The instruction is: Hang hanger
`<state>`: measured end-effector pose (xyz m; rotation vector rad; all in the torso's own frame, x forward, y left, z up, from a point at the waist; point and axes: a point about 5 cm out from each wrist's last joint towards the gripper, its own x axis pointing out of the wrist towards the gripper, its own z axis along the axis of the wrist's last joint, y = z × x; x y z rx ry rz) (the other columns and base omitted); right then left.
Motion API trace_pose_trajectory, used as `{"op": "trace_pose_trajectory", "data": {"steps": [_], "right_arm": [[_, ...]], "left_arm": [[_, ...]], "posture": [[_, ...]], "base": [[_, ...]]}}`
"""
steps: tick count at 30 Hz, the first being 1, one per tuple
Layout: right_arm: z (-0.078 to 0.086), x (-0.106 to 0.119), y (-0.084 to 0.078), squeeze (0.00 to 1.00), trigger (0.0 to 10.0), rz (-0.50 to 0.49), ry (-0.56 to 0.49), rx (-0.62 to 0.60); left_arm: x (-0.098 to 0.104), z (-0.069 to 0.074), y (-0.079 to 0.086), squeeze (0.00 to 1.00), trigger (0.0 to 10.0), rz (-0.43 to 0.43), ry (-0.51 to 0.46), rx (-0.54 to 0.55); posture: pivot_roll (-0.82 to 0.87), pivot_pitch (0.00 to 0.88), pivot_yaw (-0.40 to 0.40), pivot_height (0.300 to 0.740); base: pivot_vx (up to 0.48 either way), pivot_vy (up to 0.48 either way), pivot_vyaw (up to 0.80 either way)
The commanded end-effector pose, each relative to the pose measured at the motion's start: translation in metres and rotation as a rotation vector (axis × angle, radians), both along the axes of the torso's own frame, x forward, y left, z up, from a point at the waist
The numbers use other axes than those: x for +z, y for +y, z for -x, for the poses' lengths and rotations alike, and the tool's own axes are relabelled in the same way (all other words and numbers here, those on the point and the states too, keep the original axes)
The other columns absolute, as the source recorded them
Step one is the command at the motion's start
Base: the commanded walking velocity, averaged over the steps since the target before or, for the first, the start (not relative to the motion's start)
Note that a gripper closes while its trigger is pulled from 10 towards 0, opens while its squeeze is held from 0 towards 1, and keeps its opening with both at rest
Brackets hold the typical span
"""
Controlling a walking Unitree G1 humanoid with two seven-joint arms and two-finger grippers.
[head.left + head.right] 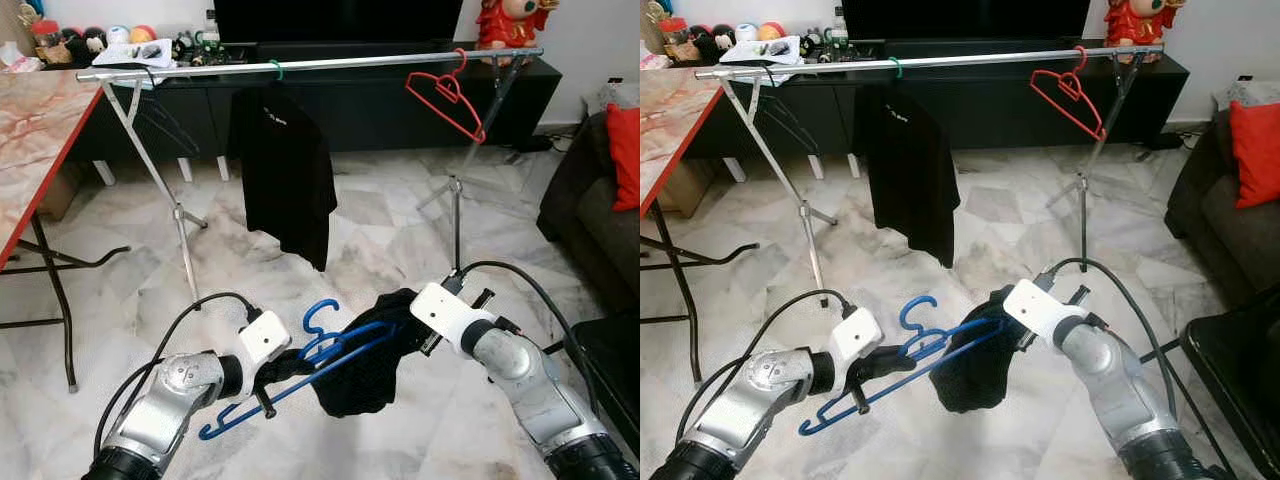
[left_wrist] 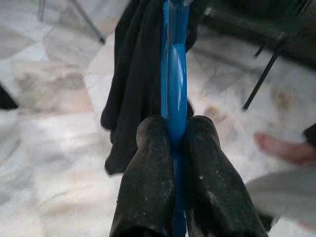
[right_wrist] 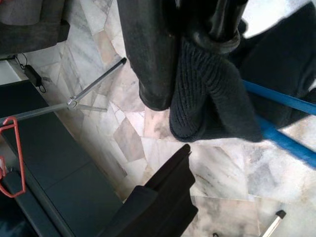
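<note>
I had the left end effector clamped on the blue hanger, its long axis running toward the right end effector, which pinched the dark garment; the rail lay well ahead and above.

Blue hanger: glossy smooth plastic. Dark garment on it: matt cloth, ribbed knit at edge. Left tool fingers: matt black, scuffed, dusty. Rail: shiny metal. Red hanger: plastic. Floor: polished marble tile. Bench: glossy marble-look top.
</note>
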<state>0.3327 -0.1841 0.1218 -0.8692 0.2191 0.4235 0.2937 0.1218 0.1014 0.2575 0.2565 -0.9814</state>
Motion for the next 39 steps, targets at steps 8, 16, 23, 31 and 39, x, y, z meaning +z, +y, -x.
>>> {"op": "trace_pose_trajectory", "data": {"steps": [8,16,23,31,39], "right_arm": [[0.000,0.001,0.010,0.00,10.0,-0.033,-0.007,0.003],[-0.002,-0.001,-0.002,0.00,10.0,-0.030,-0.007,-0.077],[-0.002,-0.001,0.004,0.00,10.0,-0.032,0.003,-0.051],[0.005,0.003,0.022,0.00,10.0,-0.095,0.021,0.059],[0.013,0.029,0.047,0.00,10.0,-0.248,-0.008,0.233]], "left_arm": [[0.016,-0.014,0.008,0.00,10.0,0.014,-0.109,0.125],[0.008,-0.012,0.022,0.00,10.0,-0.075,-0.075,0.136],[0.011,-0.013,0.013,0.00,10.0,-0.030,-0.097,0.129],[0.018,-0.014,-0.004,0.00,10.0,0.045,-0.110,0.090],[0.018,-0.008,-0.020,0.00,10.0,0.083,-0.087,0.008]], "posture": [[-0.02,0.132,-0.018,0.740],[-0.02,0.136,-0.017,0.740],[-0.02,0.141,-0.019,0.740],[-0.02,0.143,-0.018,0.740],[-0.03,0.145,-0.017,0.740]], "base": [[0.000,0.000,0.00],[0.000,0.000,0.00],[0.000,0.000,0.00],[0.000,0.000,0.00],[0.000,0.000,0.00]]}}
